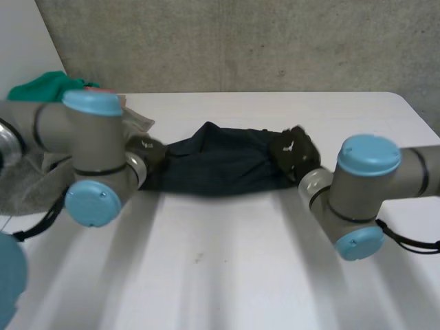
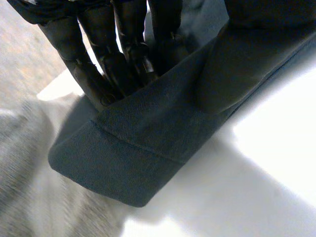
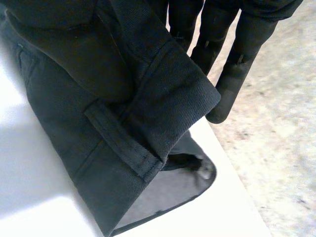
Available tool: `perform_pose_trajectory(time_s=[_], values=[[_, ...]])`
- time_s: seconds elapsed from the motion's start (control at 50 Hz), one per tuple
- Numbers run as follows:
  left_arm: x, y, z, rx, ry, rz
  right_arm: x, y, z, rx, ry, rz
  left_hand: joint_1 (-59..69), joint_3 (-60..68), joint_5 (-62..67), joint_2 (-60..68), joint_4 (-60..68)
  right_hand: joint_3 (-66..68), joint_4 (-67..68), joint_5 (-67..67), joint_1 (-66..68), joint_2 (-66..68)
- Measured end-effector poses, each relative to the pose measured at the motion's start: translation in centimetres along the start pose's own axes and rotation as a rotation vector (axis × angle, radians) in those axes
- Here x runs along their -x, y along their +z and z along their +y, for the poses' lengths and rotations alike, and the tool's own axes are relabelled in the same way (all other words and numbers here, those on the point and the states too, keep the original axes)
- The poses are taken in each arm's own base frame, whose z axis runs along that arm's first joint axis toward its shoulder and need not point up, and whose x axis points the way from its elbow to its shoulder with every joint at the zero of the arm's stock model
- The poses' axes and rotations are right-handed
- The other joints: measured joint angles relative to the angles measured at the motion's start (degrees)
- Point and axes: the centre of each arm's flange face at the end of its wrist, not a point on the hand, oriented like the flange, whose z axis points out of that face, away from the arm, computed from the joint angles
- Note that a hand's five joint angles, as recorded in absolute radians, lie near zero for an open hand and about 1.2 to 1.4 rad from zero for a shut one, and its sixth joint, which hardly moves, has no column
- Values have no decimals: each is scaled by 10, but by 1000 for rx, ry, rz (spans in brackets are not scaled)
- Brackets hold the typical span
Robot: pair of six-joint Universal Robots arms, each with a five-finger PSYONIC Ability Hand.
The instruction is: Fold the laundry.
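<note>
White table: dark garment across middle; grey cloth, green cloth at left

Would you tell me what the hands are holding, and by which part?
The dark garment: the left hand pinches one end, the right hand the opposite end.

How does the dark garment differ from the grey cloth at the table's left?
Colour: the dark garment is navy-black, the grey cloth pale. Place: the garment stretches across mid-table; the grey cloth is bunched at the left edge, partly under the left arm. State: the left hand and right hand each pinch an end of the garment; neither holds the grey cloth. Both are soft fabric on the white table.
</note>
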Motion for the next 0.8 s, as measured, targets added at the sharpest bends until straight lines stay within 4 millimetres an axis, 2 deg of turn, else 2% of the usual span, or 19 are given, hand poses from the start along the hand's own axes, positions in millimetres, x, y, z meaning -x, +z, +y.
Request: perform_pose_trajectory(time_s=[0.04,0.12,0.22,0.26,0.34,0.38,0.42,0.46,0.52,0.56,0.64,0.74,0.8], values=[[6,-11,-16,-42,-16,-13,-12,-4,-11,-7,18,30,0,0,0,0,0,0,0,0,0,0],[24,-51,-60,-172,-67,-48,-44,-19,-43,-9,69,78,0,0,0,1,0,6,0,4,8,0],[49,-114,-115,-352,-112,-83,-88,-49,-88,12,116,92,0,9,0,1,3,8,1,4,10,0],[59,-146,-135,-416,-116,-82,-108,-66,-110,19,128,92,0,9,0,1,3,8,1,4,10,0],[69,-190,-156,-467,-106,-51,-135,-91,-140,21,137,90,0,9,0,1,3,8,1,4,13,0],[73,-205,-161,-461,-99,-26,-146,-102,-152,25,138,83,0,9,0,1,4,8,1,4,18,0],[75,-211,-163,-444,-96,-8,-150,-107,-158,30,138,77,0,9,0,1,4,8,1,4,18,0],[77,-211,-161,-399,-94,18,-154,-113,-163,48,140,57,0,10,0,2,5,8,1,4,18,0],[77,-195,-152,-309,-97,53,-150,-110,-160,86,145,16,0,10,0,2,5,8,1,4,18,0],[74,-178,-144,-244,-99,76,-145,-106,-154,114,148,-11,0,10,0,2,5,8,1,4,18,0],[65,-131,-118,-100,-101,118,-127,-90,-135,183,155,-78,0,10,0,2,5,8,1,6,18,0],[59,-79,-95,-33,-80,121,-104,-57,-105,235,150,-97,0,10,0,3,5,8,2,7,18,0],[63,-57,-103,-126,-48,73,-104,-31,-99,184,126,-4,0,10,0,3,5,8,2,7,18,0]])
